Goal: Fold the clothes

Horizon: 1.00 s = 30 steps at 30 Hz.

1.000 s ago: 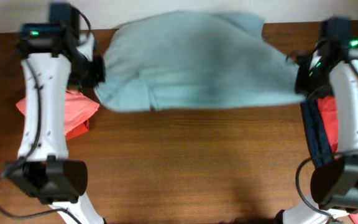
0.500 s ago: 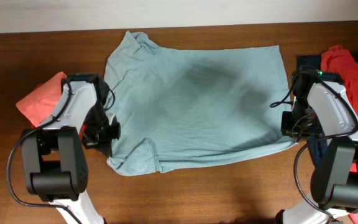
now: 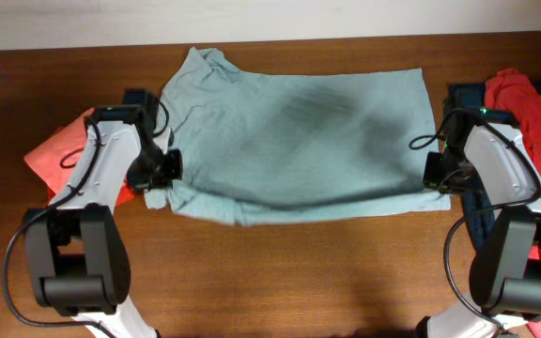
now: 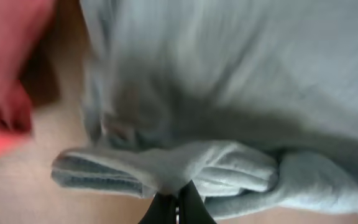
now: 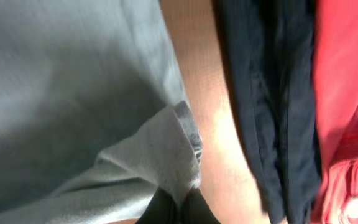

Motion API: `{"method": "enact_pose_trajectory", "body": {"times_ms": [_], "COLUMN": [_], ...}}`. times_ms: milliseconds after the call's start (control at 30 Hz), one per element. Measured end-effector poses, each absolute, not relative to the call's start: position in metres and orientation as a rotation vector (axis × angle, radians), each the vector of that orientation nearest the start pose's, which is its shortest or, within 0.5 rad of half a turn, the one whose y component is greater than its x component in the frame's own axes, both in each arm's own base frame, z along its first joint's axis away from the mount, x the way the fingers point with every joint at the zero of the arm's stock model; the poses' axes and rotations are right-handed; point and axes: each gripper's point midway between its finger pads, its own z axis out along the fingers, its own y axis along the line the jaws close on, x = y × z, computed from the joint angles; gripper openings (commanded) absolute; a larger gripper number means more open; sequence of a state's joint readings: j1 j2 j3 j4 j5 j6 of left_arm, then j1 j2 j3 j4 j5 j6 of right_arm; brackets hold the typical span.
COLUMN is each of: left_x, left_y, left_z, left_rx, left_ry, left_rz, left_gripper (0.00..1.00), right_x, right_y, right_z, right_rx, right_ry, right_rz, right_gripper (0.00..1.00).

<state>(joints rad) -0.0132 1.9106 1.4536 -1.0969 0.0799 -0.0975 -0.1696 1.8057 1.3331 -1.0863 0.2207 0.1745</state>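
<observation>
The pale grey-blue shirt lies spread across the table, its near edge lifted between my two grippers. My left gripper is shut on the shirt's near left corner; the left wrist view shows bunched grey-blue cloth pinched in its jaws. My right gripper is shut on the near right corner; the right wrist view shows the hem pinched in its jaws. A coral-red garment lies left of the left arm. A dark navy garment and an orange-red one lie at the right.
The wooden table stretches in front of the shirt. The navy cloth and red cloth lie close beside the right gripper. The wall edge runs along the back.
Both grippers have carried the shirt's near edge down toward the table. A second ago the shirt was held up near the back; it then dropped flat.
</observation>
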Motion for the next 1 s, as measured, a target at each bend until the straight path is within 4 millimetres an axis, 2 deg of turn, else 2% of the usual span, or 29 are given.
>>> {"method": "enact_pose_trajectory", "body": {"times_ms": [167, 300, 533, 633, 667, 700, 733, 767, 833, 1000], "left_x": [0.398, 0.421, 0.439, 0.443, 0.445, 0.447, 0.449, 0.451, 0.451, 0.433], "left_y": [-0.015, -0.02, -0.023, -0.023, -0.023, -0.023, -0.023, -0.023, -0.023, -0.023], "left_z": [0.069, 0.075, 0.081, 0.083, 0.084, 0.085, 0.086, 0.086, 0.086, 0.079], "left_rx": [-0.172, -0.161, -0.144, -0.142, -0.139, -0.142, -0.142, -0.14, -0.141, -0.158], "left_ry": [2.957, 2.858, 2.781, 2.762, 2.753, 2.744, 2.736, 2.729, 2.729, 2.805], "left_rz": [-0.171, -0.214, -0.244, -0.245, -0.245, -0.245, -0.246, -0.246, -0.246, -0.247], "left_gripper": [0.0, 0.0, 0.01, 0.05, 0.3, 0.51, 0.63, 0.67, 0.67, 0.67], "right_x": [0.356, 0.373, 0.392, 0.397, 0.397, 0.398, 0.398, 0.398, 0.397, 0.393], "right_y": [-0.099, -0.102, -0.105, -0.106, -0.106, -0.106, -0.106, -0.106, -0.106, -0.106], "right_z": [0.074, 0.077, 0.083, 0.085, 0.085, 0.084, 0.083, 0.08, 0.074, 0.067], "right_rx": [0.538, 0.538, 0.534, 0.537, 0.536, 0.536, 0.538, 0.537, 0.539, 0.538], "right_ry": [2.906, 2.832, 2.747, 2.728, 2.726, 2.725, 2.728, 2.734, 2.75, 2.781], "right_rz": [-0.326, -0.318, -0.308, -0.305, -0.305, -0.305, -0.305, -0.307, -0.309, -0.312], "right_gripper": [0.04, 0.05, 0.09, 0.1, 0.27, 0.51, 0.69, 0.78, 0.84, 0.87]}}
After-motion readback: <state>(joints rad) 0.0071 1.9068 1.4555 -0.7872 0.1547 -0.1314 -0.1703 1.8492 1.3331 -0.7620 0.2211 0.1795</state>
